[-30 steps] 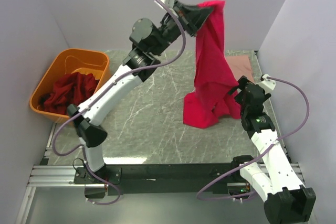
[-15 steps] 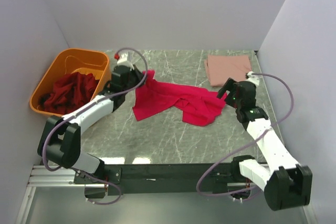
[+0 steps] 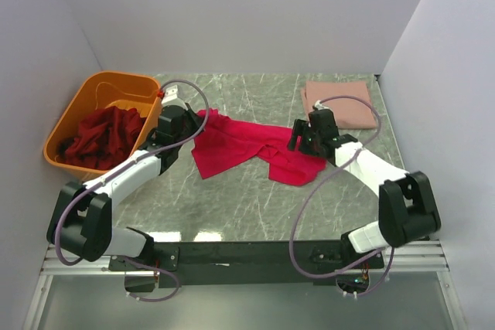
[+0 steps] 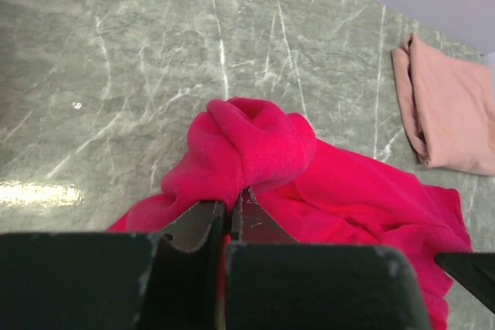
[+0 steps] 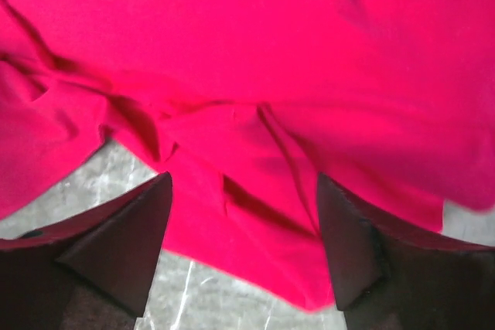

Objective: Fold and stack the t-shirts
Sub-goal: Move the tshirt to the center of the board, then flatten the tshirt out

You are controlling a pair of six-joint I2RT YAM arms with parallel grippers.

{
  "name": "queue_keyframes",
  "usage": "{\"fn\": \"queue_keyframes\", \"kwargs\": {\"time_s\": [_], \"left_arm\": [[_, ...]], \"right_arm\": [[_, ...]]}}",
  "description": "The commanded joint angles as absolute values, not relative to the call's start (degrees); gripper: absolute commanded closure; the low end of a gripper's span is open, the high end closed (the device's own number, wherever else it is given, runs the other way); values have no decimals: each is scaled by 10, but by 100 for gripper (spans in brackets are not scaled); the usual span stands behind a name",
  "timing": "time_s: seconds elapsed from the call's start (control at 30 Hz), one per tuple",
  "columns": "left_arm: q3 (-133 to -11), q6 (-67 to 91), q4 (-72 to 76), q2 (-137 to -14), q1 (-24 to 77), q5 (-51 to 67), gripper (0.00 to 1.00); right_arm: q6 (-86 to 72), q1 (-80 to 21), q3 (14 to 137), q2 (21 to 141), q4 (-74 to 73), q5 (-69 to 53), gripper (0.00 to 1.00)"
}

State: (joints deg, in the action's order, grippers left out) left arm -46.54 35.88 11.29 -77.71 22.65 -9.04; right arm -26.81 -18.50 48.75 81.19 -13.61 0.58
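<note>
A bright crimson-pink t-shirt (image 3: pixel 247 143) lies crumpled across the middle of the table. My left gripper (image 3: pixel 193 124) is shut on a bunched end of it at the left. In the left wrist view the cloth (image 4: pixel 259 144) bulges out just past the pinched tips of that gripper (image 4: pixel 230 206). My right gripper (image 3: pixel 300 138) hovers low over the shirt's right part. Its fingers stand wide apart, straddling a fold of the crimson cloth (image 5: pixel 232 75) in the right wrist view (image 5: pixel 244 183). A pale salmon-pink t-shirt (image 3: pixel 340 102) lies folded at the back right, also seen in the left wrist view (image 4: pixel 452 110).
An orange plastic tub (image 3: pixel 100 86) stands at the back left with dark maroon-red t-shirts (image 3: pixel 100 137) heaped inside. Grey walls close in the table on three sides. The black rail with both arm bases runs along the near edge (image 3: pixel 247 253).
The left arm brought the crimson shirt down from high at the back and spread it leftward on the table. The right gripper moved left onto the shirt's right part, its jaws narrowing slightly.
</note>
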Motion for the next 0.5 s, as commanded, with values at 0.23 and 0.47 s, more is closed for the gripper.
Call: {"fn": "queue_keyframes", "kwargs": {"time_s": [0.23, 0.47], "left_arm": [[-454, 374, 129, -765, 214, -103, 100], [-455, 371, 129, -759, 211, -111, 100]], "right_arm": [[-284, -194, 544, 918, -137, -18, 29], [-282, -195, 557, 912, -142, 16, 92]]}}
